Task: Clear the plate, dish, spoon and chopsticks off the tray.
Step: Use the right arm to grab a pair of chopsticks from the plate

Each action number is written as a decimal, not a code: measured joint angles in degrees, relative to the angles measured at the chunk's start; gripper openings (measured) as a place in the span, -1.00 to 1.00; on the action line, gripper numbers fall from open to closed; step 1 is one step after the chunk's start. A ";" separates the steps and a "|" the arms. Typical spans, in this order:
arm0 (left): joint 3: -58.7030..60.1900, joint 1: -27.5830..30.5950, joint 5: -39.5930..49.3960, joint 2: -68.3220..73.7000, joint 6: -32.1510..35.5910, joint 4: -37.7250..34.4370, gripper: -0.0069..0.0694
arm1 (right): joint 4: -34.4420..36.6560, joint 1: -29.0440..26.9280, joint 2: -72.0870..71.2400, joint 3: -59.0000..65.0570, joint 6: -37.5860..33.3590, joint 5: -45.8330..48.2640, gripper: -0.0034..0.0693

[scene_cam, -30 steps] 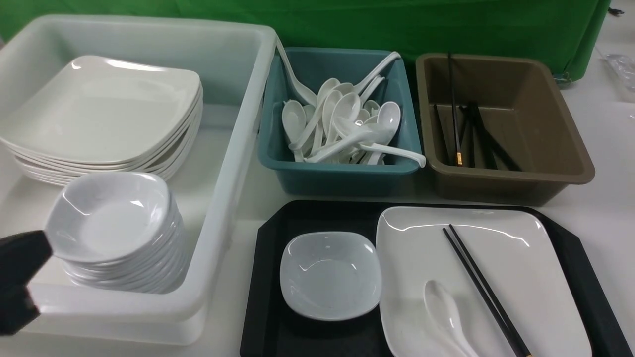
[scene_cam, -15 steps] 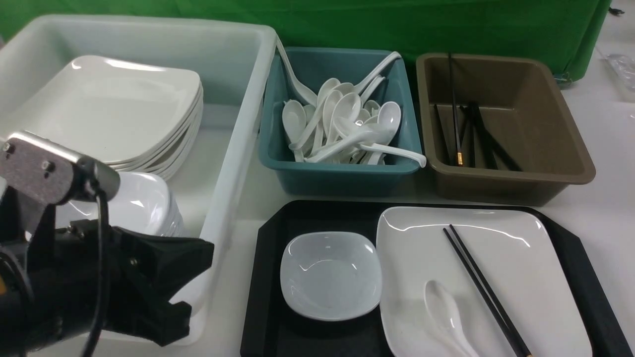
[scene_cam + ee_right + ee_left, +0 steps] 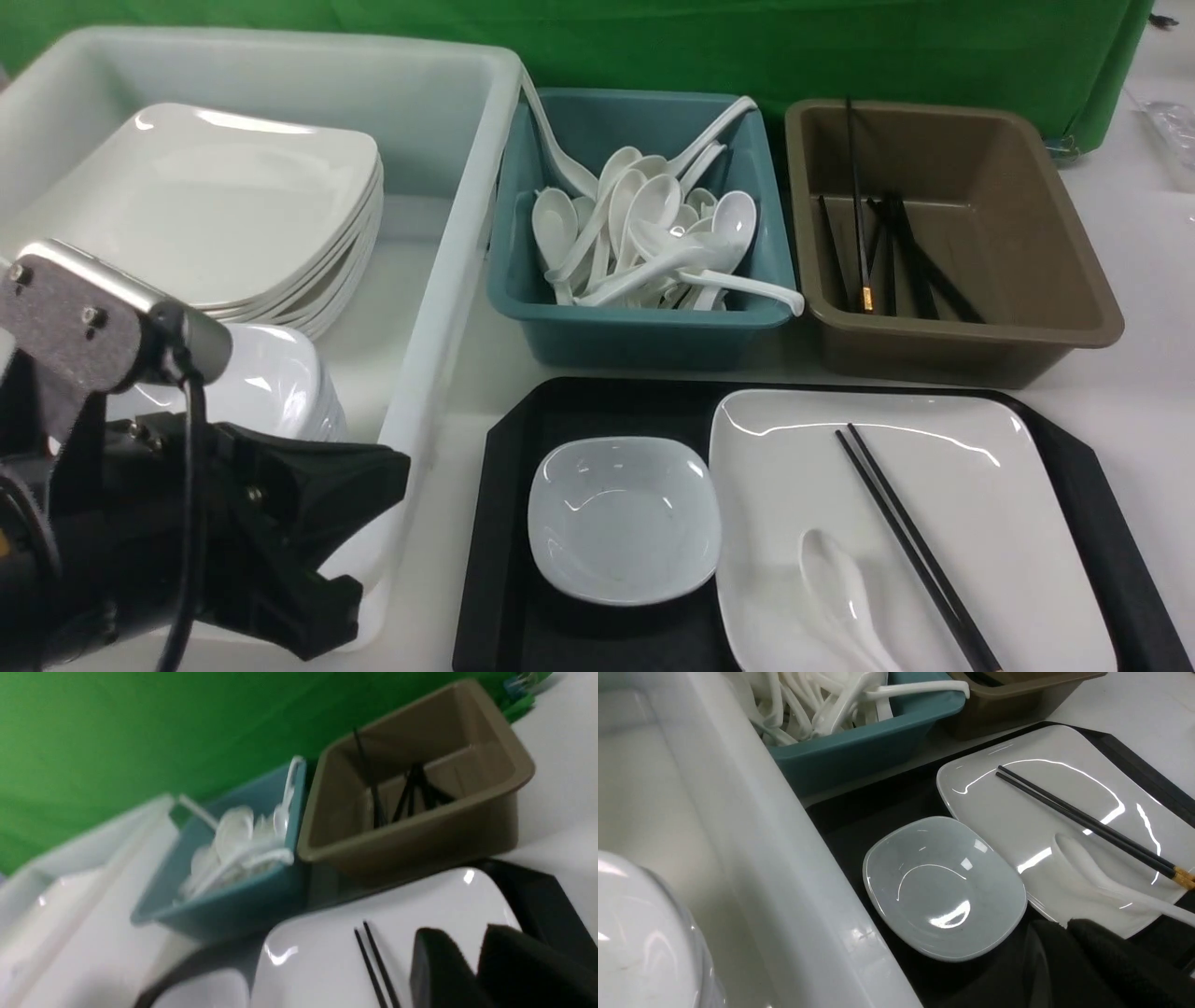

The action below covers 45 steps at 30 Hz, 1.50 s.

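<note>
The black tray (image 3: 504,523) lies at the front right. On its left part sits the small dish (image 3: 624,518), empty. The large white plate (image 3: 990,523) fills the right part and carries the white spoon (image 3: 840,588) and the black chopsticks (image 3: 906,541). My left gripper (image 3: 392,471) hangs shut and empty at the white tub's front corner, left of the dish; in the left wrist view the left gripper (image 3: 1064,926) shows beside the dish (image 3: 943,886). My right gripper (image 3: 462,933) is absent from the front view; it hovers partly open in front of the plate (image 3: 327,952), right of the chopsticks (image 3: 373,961).
A big white tub (image 3: 448,280) on the left holds a stack of plates (image 3: 196,215) and a stack of dishes (image 3: 271,383). Behind the tray stand a teal bin (image 3: 644,327) full of spoons and a brown bin (image 3: 962,345) with several chopsticks.
My left arm has swung in from the lower left edge to the tub's front corner, then held almost still. Nothing on the tray has moved.
</note>
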 joint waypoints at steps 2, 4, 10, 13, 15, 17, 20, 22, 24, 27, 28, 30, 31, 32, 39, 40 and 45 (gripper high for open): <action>0.00 0.00 -0.20 -0.09 0.00 -0.21 -0.77 | 0.02 2.39 6.91 -7.42 -6.43 7.94 -0.46; 0.00 0.00 -0.14 -0.27 0.05 -0.29 -0.77 | -0.23 5.12 18.12 -16.47 -12.58 18.44 -0.47; 0.00 0.00 1.60 -3.86 3.94 -1.77 -0.77 | -4.06 10.35 47.82 -31.27 -18.51 36.59 -0.47; 0.00 0.00 1.90 -6.58 5.89 -1.97 -0.77 | -4.38 12.23 57.50 -33.30 -19.70 37.12 -0.44; 0.00 0.00 2.51 -8.66 7.54 -2.11 -0.77 | -4.42 12.81 63.15 -33.92 -20.06 36.41 -0.35; 0.00 0.00 3.21 -9.88 8.48 -2.10 -0.77 | -4.42 12.83 66.72 -34.14 -20.10 34.94 -0.23; 0.00 0.00 4.54 -10.91 9.04 -2.10 -0.77 | -4.37 12.83 71.88 -34.25 -20.05 31.02 0.06; 0.00 0.00 4.92 -10.91 9.10 -2.10 -0.77 | -4.11 12.83 73.65 -34.32 -20.05 29.39 0.15; 0.00 0.00 5.03 -10.91 9.10 -2.10 -0.77 | -4.02 12.83 75.76 -34.32 -20.05 27.67 0.19; 0.00 0.00 5.03 -10.91 9.16 -2.10 -0.77 | -4.01 12.83 79.81 -34.32 -20.05 24.85 0.21; 0.00 0.00 5.03 -10.91 9.21 -2.10 -0.77 | -4.01 12.83 80.20 -34.32 -20.05 24.69 0.21; 0.00 0.00 5.03 -10.91 9.22 -2.10 -0.77 | -4.01 12.83 81.88 -34.32 -20.05 23.42 0.21; 0.00 0.00 5.03 -10.91 9.22 -2.10 -0.77 | -4.06 12.83 82.54 -34.32 -20.05 23.03 0.22; 0.00 0.00 5.03 -10.91 9.22 -2.10 -0.77 | -4.31 12.83 83.06 -34.32 -20.05 22.73 0.21; 0.00 0.00 5.03 -10.91 9.22 -2.10 -0.77 | -5.87 12.83 83.36 -34.44 -20.05 22.49 0.05; 0.00 0.00 5.03 -10.91 9.22 -2.10 -0.77 | -6.01 12.83 83.36 -34.44 -20.05 22.49 0.01; 0.00 0.00 5.03 -10.91 9.22 -2.10 -0.77 | -7.52 12.83 83.47 -34.51 -21.24 22.48 -0.52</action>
